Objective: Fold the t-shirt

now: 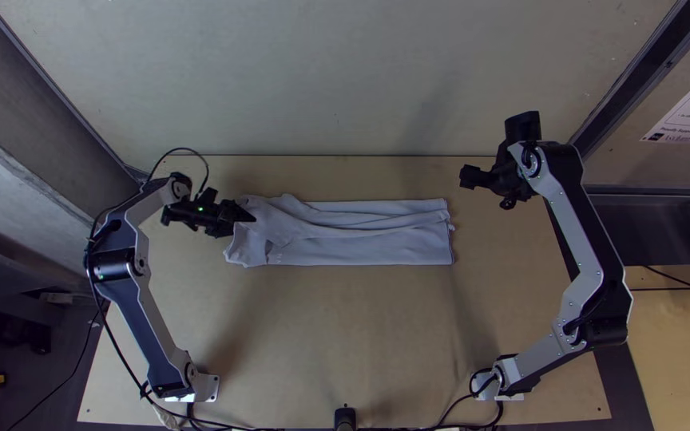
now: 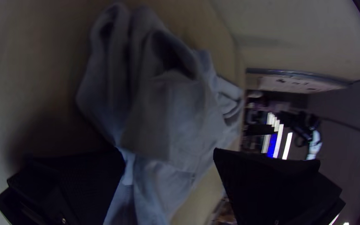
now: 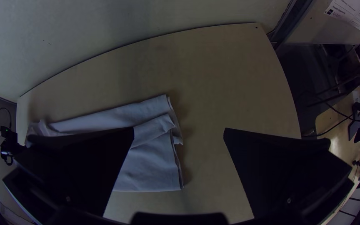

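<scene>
T-shirt [image 1: 377,243]: one, on the one table [image 1: 345,335], folded into a long strip, left end rumpled. Grippers: two. Left gripper [image 1: 246,221] was at the t-shirt's left end, fingers wide apart, cloth between them; contact, couldn't tell. Right gripper [image 1: 498,182] was off the t-shirt's right end, released, fingers wide apart, holding nothing.
</scene>
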Controlling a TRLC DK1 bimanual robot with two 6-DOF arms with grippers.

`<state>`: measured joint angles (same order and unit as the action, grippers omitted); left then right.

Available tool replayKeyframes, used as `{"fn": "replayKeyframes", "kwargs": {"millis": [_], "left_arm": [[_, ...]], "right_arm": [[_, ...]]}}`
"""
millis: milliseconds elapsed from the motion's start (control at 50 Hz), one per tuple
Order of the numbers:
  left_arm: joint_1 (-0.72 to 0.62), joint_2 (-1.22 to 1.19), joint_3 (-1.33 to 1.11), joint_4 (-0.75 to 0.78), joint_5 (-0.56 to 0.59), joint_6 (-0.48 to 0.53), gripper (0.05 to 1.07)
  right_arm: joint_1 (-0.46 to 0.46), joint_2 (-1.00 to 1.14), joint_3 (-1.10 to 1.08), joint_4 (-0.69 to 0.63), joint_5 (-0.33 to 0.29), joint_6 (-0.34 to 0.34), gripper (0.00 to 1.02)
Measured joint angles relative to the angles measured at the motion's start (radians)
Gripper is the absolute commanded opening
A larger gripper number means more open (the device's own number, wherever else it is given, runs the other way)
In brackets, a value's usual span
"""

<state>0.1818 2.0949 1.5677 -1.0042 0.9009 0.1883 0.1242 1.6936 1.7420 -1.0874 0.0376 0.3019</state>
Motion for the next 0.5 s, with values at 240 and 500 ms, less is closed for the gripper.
{"fn": "replayKeyframes", "kwargs": {"millis": [240,500], "left_arm": [[-0.161,-0.066,-0.041,0.12,-0.121,-0.126,1.03],[-0.244,-0.102,-0.058,0.156,-0.235,-0.194,0.35]], "right_arm": [[0.0,-0.011,-0.019,0.003,0.0,0.0,0.99],[-0.002,-0.052,-0.056,0.02,0.0,0.0,0.99]]}}
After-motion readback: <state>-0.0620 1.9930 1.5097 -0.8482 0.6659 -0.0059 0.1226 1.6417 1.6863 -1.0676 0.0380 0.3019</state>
